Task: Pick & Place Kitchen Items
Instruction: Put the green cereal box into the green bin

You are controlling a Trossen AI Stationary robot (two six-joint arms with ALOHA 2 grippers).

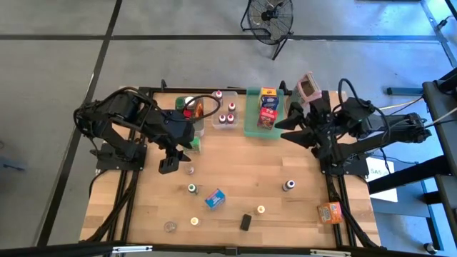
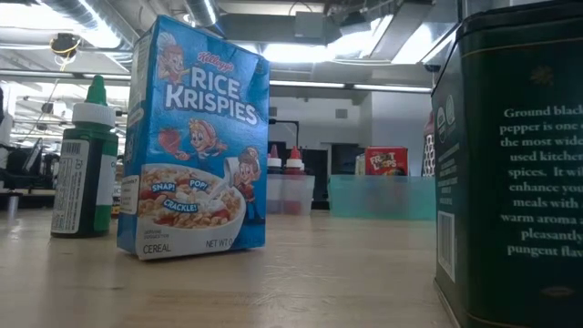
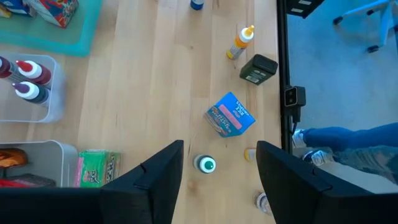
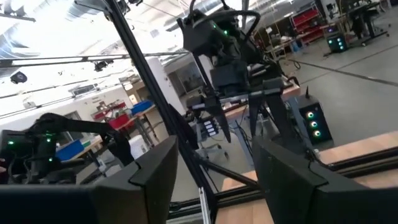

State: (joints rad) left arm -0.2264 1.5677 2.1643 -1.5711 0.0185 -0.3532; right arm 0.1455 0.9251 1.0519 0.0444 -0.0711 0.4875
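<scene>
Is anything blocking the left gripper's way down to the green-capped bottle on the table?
Nothing visible. The left gripper hangs open above the table, and the green-capped bottle stands upright between its fingers in the left wrist view. The blue box lies clear beyond it.

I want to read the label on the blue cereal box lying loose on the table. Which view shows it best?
The low view: the blue cereal box stands close, front print legible. The high view shows only its small top, the left wrist view an angled side past the open left gripper. The right wrist view misses it.
</scene>
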